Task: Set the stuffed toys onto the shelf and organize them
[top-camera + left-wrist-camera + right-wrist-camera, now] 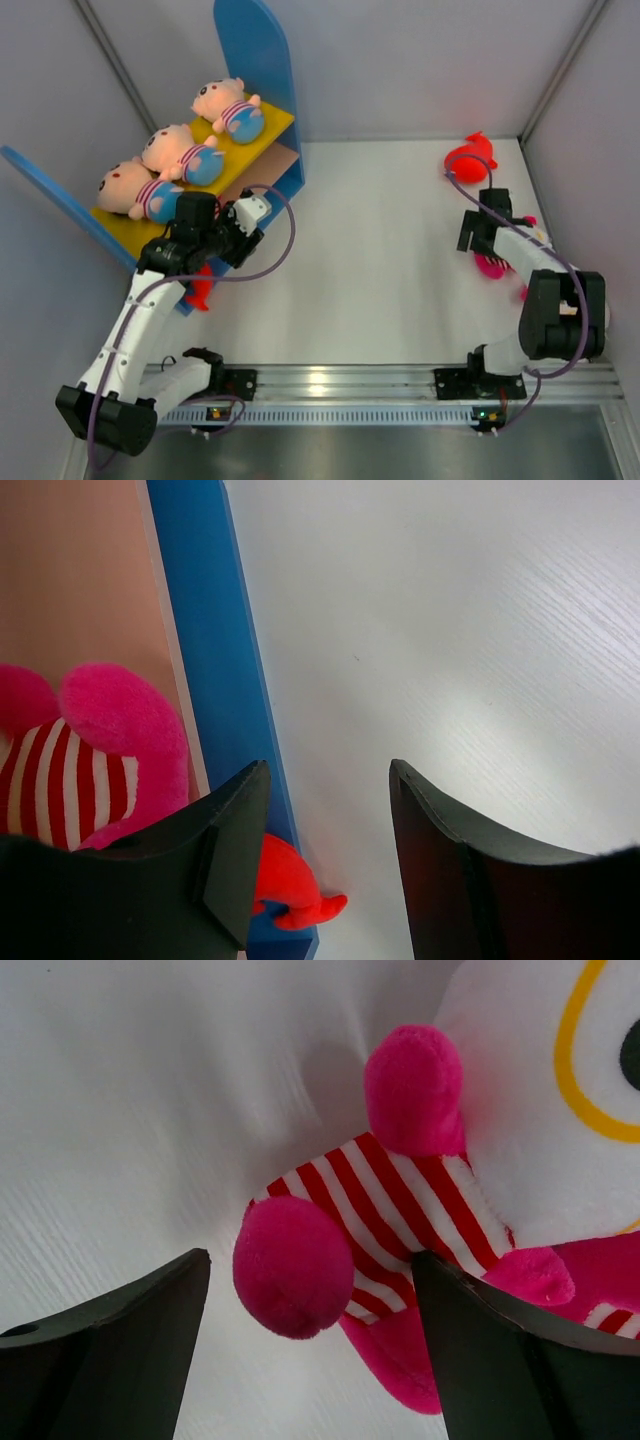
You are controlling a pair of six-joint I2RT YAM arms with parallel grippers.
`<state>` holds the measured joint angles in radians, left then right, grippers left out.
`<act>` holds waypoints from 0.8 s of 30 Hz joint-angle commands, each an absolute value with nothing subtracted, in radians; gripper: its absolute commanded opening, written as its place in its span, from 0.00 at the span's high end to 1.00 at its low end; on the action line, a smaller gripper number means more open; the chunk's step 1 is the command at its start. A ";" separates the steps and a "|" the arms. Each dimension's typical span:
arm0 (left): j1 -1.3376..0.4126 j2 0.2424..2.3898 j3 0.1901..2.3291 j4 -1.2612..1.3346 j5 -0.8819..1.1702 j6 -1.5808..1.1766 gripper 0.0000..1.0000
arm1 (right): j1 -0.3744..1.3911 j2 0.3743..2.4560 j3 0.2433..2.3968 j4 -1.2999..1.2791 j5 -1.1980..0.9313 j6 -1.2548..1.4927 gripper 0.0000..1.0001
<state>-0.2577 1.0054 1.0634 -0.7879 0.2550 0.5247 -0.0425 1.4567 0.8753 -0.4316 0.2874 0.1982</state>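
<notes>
pink-footed and white-faced, a stuffed toy [400,1210] lies on the table [380,230] at the right, well apart from the shelf [255,50], beneath the right gripper [310,1257] with its jaws parted, which should drop lower and close across the striped body, not a foot; the left gripper [330,770] gapes empty by the shelf.

The middle of the white table [370,250] lies open, from the shelf [255,50] at far left across to the right arm [540,270]. Three peach-faced dolls [180,155] fill the yellow upper board [270,125] (barely a gap between them). On the tan lower board [80,580], a pink-limbed striped toy [90,770] sits just beside a blue panel [215,680]. A red plush [470,160] and a white-faced doll [540,1110] crowd the strip along the right wall [590,150].
</notes>
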 commanded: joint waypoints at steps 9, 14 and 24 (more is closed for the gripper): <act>-0.264 1.011 1.129 -0.814 0.270 0.537 0.43 | -0.066 1.147 0.935 -0.399 0.215 0.195 0.14; -0.264 1.008 1.129 -0.818 0.267 0.543 0.43 | -0.310 1.213 0.908 -0.368 0.184 0.371 0.16; -0.278 1.026 1.150 -0.821 0.301 0.525 0.44 | -0.390 1.661 1.083 -0.330 0.025 0.278 0.27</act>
